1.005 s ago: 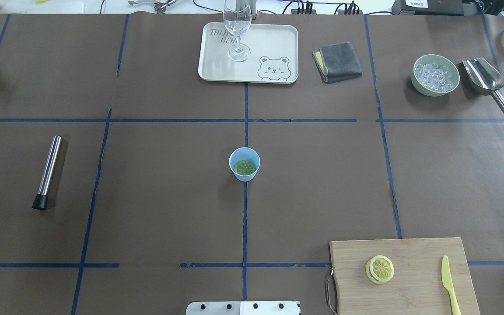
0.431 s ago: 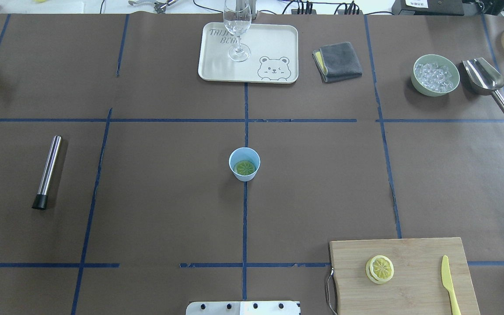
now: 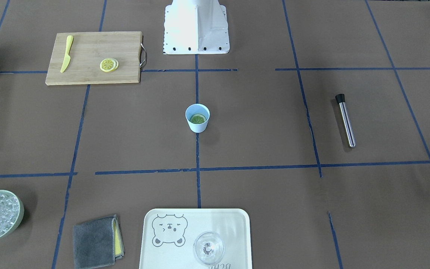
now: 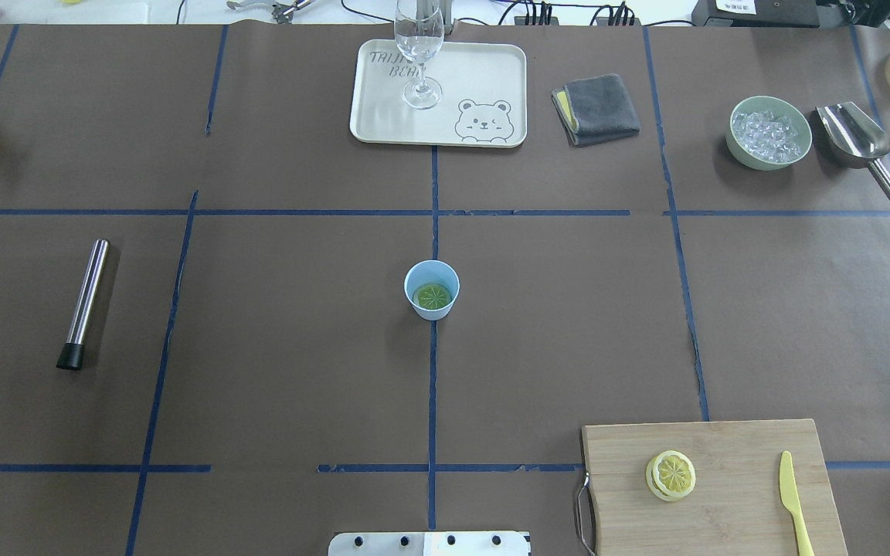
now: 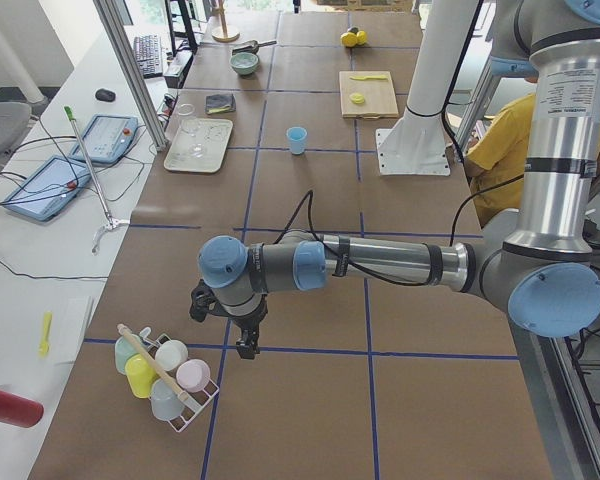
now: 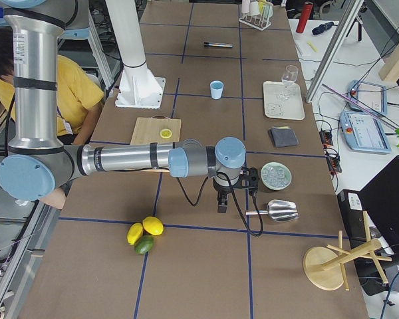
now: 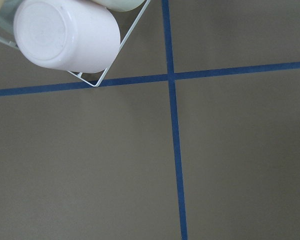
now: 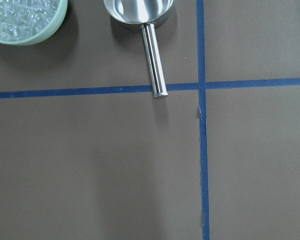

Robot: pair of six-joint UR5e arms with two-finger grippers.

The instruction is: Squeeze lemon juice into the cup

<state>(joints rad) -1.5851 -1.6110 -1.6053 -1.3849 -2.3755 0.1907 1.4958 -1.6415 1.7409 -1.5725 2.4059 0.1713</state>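
On brown taped table (image 4: 298,347), lemon (image 4: 432,296) inside cup (image 4: 431,313), left fingers (image 5: 248,345), right fingers (image 6: 222,203), opening unclear.

The cup (image 4: 431,289) is small, tapered and pale blue, standing upright mid-surface on a blue tape line. The lemon (image 4: 432,296), a thin round slice with a segmented face, lies flat inside it, greenish in shade.

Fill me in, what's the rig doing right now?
Nothing is being handled. The lemon slice lies inside the cup at the table's centre. Both arms are out at the table's ends. The left gripper hangs by the cup rack, and the right gripper by the ice bowl and scoop. Whether either is open or shut cannot be told.
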